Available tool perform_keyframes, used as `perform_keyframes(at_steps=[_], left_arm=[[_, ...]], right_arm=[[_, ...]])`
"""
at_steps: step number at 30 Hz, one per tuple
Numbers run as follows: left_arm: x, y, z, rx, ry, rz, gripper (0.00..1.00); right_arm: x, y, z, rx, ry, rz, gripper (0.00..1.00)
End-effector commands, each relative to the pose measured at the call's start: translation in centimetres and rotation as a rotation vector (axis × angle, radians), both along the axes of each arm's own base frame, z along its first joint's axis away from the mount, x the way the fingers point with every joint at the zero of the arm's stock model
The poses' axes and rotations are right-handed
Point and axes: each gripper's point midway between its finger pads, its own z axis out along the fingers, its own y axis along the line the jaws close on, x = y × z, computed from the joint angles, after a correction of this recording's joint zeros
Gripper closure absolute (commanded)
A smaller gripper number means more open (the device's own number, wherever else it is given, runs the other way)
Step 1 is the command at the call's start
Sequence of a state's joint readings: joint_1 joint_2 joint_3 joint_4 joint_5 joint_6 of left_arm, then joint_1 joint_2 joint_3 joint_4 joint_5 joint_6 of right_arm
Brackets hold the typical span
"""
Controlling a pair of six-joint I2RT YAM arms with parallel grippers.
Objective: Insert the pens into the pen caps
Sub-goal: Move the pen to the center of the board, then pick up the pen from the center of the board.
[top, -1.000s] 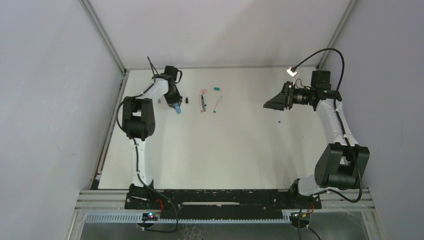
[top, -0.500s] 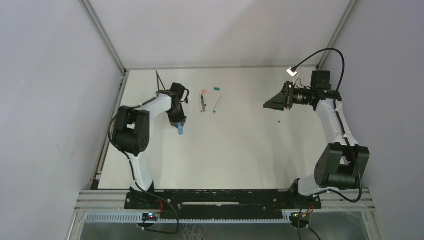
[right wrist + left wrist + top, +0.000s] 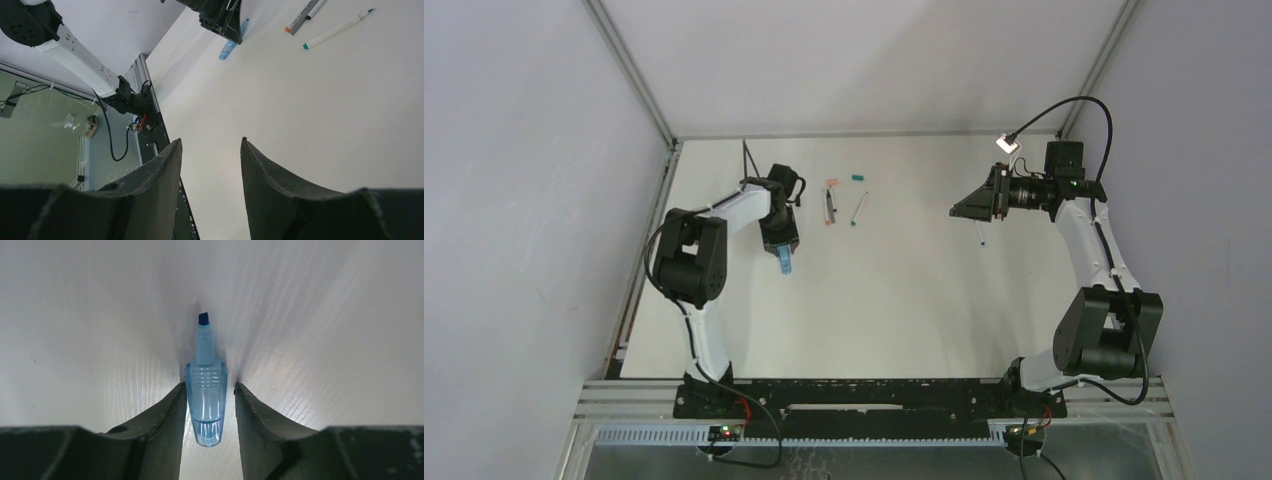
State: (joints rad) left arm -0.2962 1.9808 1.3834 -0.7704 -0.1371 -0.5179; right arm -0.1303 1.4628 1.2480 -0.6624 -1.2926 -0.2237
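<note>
The thick light-blue pen (image 3: 206,395) lies uncapped on the white table, dark chisel tip pointing away from my left gripper (image 3: 209,386). The jaws stand narrowly open astride its barrel: the left finger touches it and a slim gap shows at the right finger. From above, that gripper (image 3: 783,248) sits over the pen (image 3: 785,264). My right gripper (image 3: 954,210) is open and empty, raised at the right. A white pen with a teal tip (image 3: 859,208) and two thin pens (image 3: 829,207) lie at the back, near a salmon-pink cap (image 3: 831,183) and a teal cap (image 3: 858,177).
A small thin pen (image 3: 980,235) lies on the table below my right gripper. The right wrist view shows the white pen (image 3: 337,29), the thin pens (image 3: 300,20), the light-blue pen (image 3: 230,44) and the table's metal frame (image 3: 150,125).
My left gripper moved toward the near side, taking the light-blue pen along the table; it has barely moved in the last half second. The right arm stayed still.
</note>
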Motion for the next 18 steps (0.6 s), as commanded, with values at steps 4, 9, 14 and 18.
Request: perform_keyframes(at_steps=[4, 9, 14, 18], left_arm=[[0.3, 0.7, -1.3, 0.036, 0.038, -0.017, 0.59], [0.0, 0.5, -1.5, 0.017, 0.043, -0.028, 0.72], [0.1, -0.6, -0.3, -0.056, 0.001, -0.061, 0.9], [0.6, -1.5, 3.1, -0.112, -0.113, -0.082, 0.93]], right_arm=[[-0.5, 0.2, 0.8, 0.012, -0.036, 0.02, 0.46], [-0.4, 0.2, 0.8, 0.015, -0.033, 0.021, 0.46], [-0.5, 0.3, 1.0, 0.017, -0.037, 0.022, 0.46], [-0.8, 0.4, 1.5, 0.022, -0.062, 0.038, 0.46]])
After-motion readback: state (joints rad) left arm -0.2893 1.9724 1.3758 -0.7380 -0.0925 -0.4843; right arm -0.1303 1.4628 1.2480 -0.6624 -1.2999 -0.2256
